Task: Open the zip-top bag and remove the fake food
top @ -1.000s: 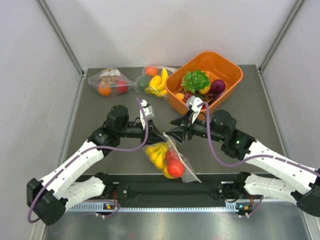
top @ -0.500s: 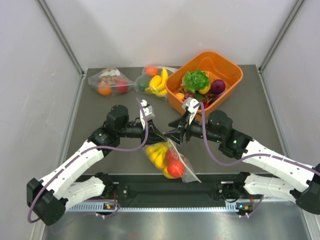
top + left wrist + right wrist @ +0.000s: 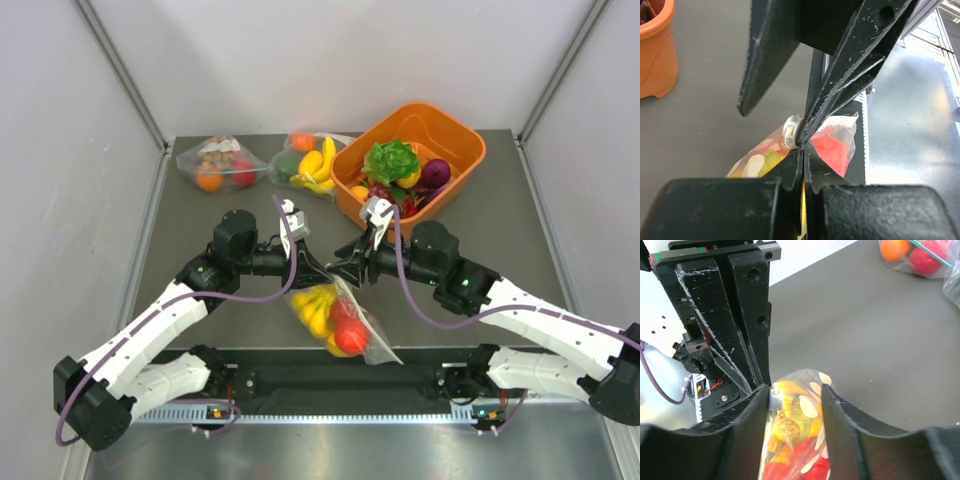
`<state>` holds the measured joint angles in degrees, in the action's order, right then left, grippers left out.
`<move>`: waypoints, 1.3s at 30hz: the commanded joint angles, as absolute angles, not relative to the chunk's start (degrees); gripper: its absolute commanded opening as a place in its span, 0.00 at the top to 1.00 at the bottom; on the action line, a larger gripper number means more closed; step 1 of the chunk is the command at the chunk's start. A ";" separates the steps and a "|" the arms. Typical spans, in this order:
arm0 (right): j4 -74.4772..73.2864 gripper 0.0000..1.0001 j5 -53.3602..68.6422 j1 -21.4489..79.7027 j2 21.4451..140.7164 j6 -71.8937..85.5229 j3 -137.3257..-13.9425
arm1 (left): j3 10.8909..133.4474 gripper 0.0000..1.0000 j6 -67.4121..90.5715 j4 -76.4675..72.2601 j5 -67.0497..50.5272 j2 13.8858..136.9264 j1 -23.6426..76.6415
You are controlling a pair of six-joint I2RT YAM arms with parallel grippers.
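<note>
The polka-dot zip-top bag [image 3: 340, 322] hangs tilted over the table's near middle. It holds fake food: a yellow banana bunch [image 3: 317, 304] and a red round fruit [image 3: 351, 336]. My left gripper [image 3: 318, 276] is shut on the bag's top edge [image 3: 803, 150]. My right gripper [image 3: 346, 270] is open, its fingers [image 3: 752, 412] on either side of the bag's top [image 3: 797, 415]. One right fingertip touches the white zip slider [image 3: 790, 132]. The yellow and red food shows through the plastic [image 3: 790, 460].
An orange bin [image 3: 470, 152] with green lettuce [image 3: 391, 160] and other toy food stands at the back right. Two plain clear bags of fruit [image 3: 218, 165] [image 3: 305, 160] lie at the back. The black rail [image 3: 340, 380] runs along the near edge.
My right gripper has moved left, closing in on the bag's top beside my left gripper. The left arm and the bag have stayed put.
</note>
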<state>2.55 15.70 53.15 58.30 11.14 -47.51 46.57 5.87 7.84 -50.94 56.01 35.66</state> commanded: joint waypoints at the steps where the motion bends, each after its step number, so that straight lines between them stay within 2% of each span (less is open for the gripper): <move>1: 3.43 0.57 15.20 54.05 58.80 10.63 -47.64 | 46.93 1.00 5.54 4.57 -51.94 55.72 35.68; 3: 3.60 0.62 15.73 54.23 58.80 10.55 -47.64 | 46.93 1.00 5.45 4.57 -51.77 55.72 35.77; 7: 4.13 0.87 16.17 54.49 58.19 10.20 -47.37 | 47.02 1.00 5.36 4.92 -50.89 55.90 35.68; 10: 3.87 0.96 16.17 54.58 57.48 10.11 -47.02 | 47.02 1.00 4.92 5.36 -48.17 55.55 35.68; 17: 2.90 0.99 16.00 54.67 55.55 10.11 -45.27 | 46.67 1.00 4.48 5.80 -42.72 54.06 35.60; 30: 2.64 1.00 15.56 54.93 53.97 10.81 -41.75 | 46.58 1.00 3.96 6.50 -38.50 52.91 35.16; 39: 0.62 1.00 13.80 55.02 49.93 12.13 -38.15 | 46.14 1.00 3.96 7.12 -28.49 51.33 34.80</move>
